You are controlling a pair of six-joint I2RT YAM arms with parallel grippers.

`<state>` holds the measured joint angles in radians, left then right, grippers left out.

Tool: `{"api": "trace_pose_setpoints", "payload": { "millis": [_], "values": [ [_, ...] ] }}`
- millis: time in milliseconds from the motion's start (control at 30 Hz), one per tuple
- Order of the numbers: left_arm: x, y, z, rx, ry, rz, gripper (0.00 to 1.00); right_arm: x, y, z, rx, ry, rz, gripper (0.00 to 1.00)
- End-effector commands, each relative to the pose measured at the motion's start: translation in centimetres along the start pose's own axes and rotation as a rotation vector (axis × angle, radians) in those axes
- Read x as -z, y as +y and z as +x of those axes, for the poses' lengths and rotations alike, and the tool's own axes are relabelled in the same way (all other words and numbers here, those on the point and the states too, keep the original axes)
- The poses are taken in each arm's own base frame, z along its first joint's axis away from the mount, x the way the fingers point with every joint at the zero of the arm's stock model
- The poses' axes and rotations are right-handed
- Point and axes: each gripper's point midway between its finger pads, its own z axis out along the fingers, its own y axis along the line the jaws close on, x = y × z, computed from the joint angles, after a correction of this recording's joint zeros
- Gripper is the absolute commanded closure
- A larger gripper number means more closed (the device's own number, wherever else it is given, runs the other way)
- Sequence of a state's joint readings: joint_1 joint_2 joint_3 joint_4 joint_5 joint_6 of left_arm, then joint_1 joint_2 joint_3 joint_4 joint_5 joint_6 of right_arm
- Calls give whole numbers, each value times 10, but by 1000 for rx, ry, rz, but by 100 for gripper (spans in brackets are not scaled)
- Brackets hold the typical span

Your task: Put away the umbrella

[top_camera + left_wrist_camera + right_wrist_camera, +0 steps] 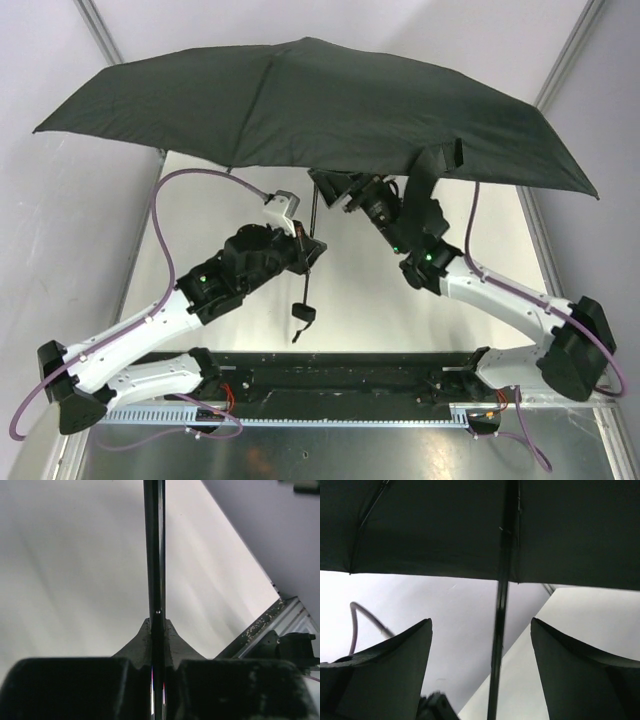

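The black umbrella (pixel 310 100) stands open, and its canopy spans the whole top of the overhead view. Its slim shaft (pixel 155 555) runs down through my left gripper (pixel 312 245), which is shut on it, both fingers pressed against the rod (pixel 157 630). Below that grip the handle with its cord (pixel 303 312) hangs free. My right gripper (pixel 335 190) sits just under the canopy, close to the shaft. Its fingers (pixel 405 665) stand wide apart on either side of the shaft (pixel 499 630) without touching it, with the canopy's underside (pixel 445 525) above. The gripper (pixel 481 625) is open.
A black metal rail (pixel 330 375) carries both arm bases along the near table edge. White walls and aluminium frame posts (pixel 565 60) close in the back corners. A purple cable (pixel 190 180) loops up beside the left arm, under the canopy's left rim.
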<state>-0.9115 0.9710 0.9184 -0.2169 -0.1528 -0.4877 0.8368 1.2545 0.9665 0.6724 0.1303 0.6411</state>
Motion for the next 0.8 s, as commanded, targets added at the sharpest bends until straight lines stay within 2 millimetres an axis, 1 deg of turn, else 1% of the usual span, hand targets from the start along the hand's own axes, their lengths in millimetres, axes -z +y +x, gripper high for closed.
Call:
{"api": "trace_pose_setpoints", "payload": {
  "millis": [0, 67, 100, 133, 233, 300, 333, 367, 400, 433, 467, 533, 600, 700, 767],
  "values": [
    [5, -3, -34, -40, -128, -25, 100, -33, 4, -4, 62, -27, 15, 18],
    [7, -2, -31, -52, -119, -27, 100, -43, 4, 2, 76, 8, 18, 19],
    [7, -2, -30, -57, -113, -28, 100, -48, 2, 6, 83, 25, 22, 23],
    [8, -2, -27, -61, -106, -28, 100, -52, 2, 8, 92, 41, 17, 29],
    [11, -1, -21, -70, -91, -33, 100, -61, -6, 17, 98, 76, 20, 53],
    [13, -3, -16, -71, -76, -15, 100, -64, -11, 17, 79, 90, 7, 81],
    [14, -5, -13, -65, -66, -2, 100, -64, -10, 16, 67, 101, -17, 90],
    [15, -7, -11, -56, -56, 12, 100, -64, -8, 16, 53, 110, -39, 95],
    [17, -11, -8, -42, -44, 34, 98, -63, -3, 14, 40, 121, -78, 98],
    [19, -14, -7, -17, -29, 64, 91, -60, 4, 10, 14, 122, -127, 99],
    [22, -16, -6, 15, -15, 96, 82, -54, 10, 7, -25, 115, -175, 99],
    [26, -22, -1, 90, 27, 171, 59, -39, 25, -8, -130, 82, -288, 100],
    [29, -26, 2, 133, 57, 231, 41, -24, 33, -22, -223, 56, -353, 100],
    [32, -35, 5, 153, 78, 308, 25, -5, 39, -39, -333, 21, -418, 100],
    [32, -40, 6, 159, 80, 342, 21, 5, 39, -48, -405, -4, -459, 100]
  ]
}}
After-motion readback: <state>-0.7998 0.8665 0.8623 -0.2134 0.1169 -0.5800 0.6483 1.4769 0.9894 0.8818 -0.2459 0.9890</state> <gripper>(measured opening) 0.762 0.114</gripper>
